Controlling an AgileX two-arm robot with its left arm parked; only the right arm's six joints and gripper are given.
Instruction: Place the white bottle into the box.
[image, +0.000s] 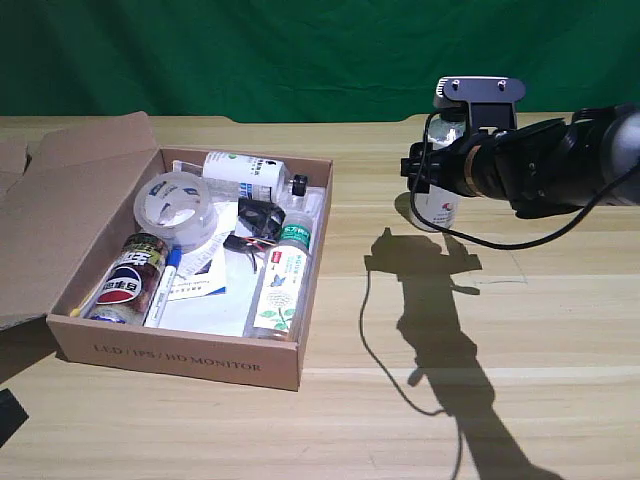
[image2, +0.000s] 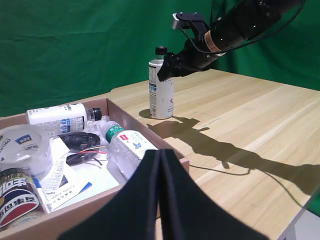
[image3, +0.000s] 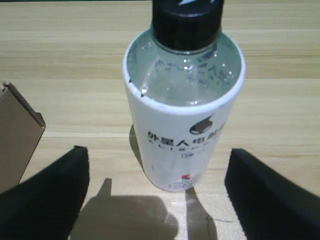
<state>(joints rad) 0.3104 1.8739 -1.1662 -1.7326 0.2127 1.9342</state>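
Bottle: tall white cylindrical plastic bottle with black screw cap (image3: 184, 105) is standing upright on the wooden table (image: 520, 400), at 3 o'clock of the box.
Gripper: your right gripper (image3: 156, 195) is hanging spread, fingers flanking the bottle, not pinching.
Box: shallow brown cardboard box (image: 180, 358) is sitting open, cluttered.
Progress: you're pre-grasp; closing, lifting, placing are remaining.

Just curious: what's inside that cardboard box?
The box holds a tape roll, Pepsi can, marker, two lying bottles, black clips and papers. Anything beneath them is hidden.
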